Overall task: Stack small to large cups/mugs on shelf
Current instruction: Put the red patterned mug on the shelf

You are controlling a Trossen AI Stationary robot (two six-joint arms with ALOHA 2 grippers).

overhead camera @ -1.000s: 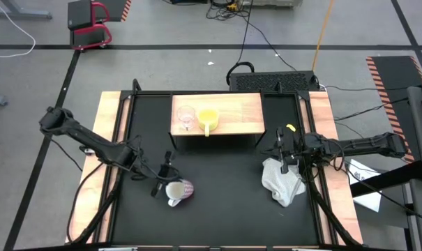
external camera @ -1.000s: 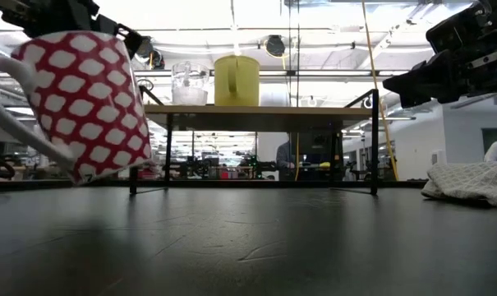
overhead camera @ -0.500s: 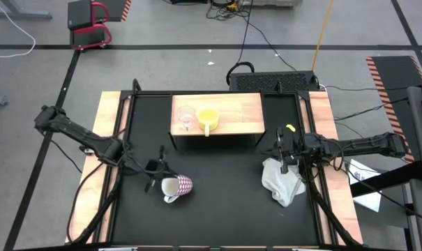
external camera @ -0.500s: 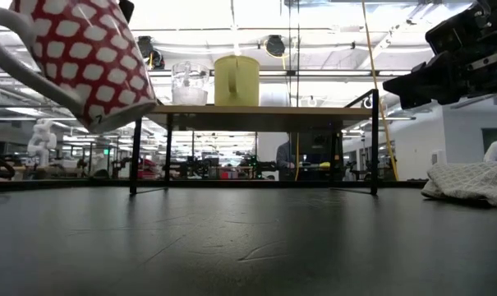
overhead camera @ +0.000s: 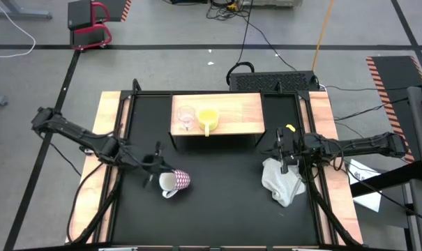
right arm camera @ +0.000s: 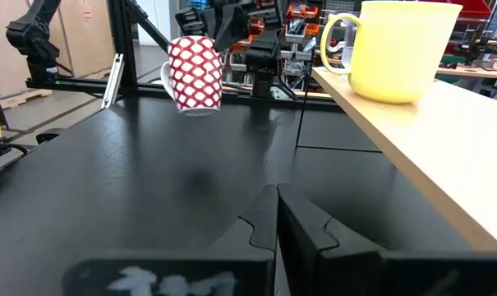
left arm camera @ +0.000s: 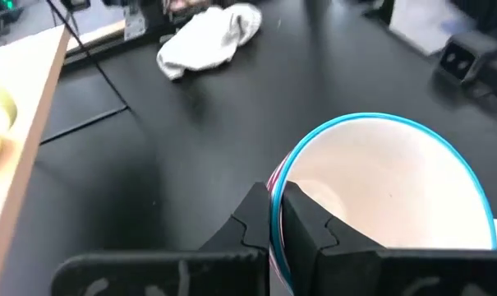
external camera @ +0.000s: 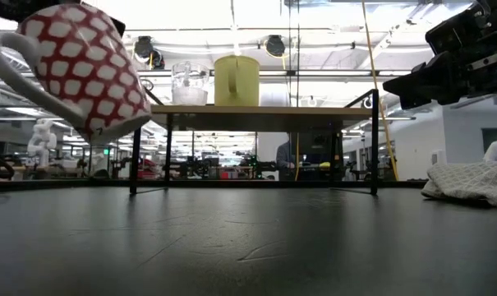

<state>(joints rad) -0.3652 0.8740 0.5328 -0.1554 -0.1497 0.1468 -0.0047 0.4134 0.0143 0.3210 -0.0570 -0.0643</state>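
Note:
The light wooden shelf stands at the table's far middle, with a small clear glass cup and a yellow mug side by side on its left half. Left of the table's centre, my left gripper is shut on a white mug with a red pattern, which hangs in the air in the low view. At the table's right side my right gripper is shut on nothing, just above a white cloth. My left gripper pinches the patterned mug's blue-edged rim, one finger outside the wall and the other inside the hollow. The fingers come from the table's left, slanting down. The mug hangs clear of the table, tilted, its handle toward the near edge.
Under the shelf top runs an open gap between dark legs. The shelf's right half is bare wood. Wooden boards line the table's left and right sides. Bare black tabletop lies between the mug and the cloth.
My left gripper, still shut on the rim, has drawn back toward the table's left and far edges and risen a little. The patterned mug has gone with it, staying clear of the table and tilted.

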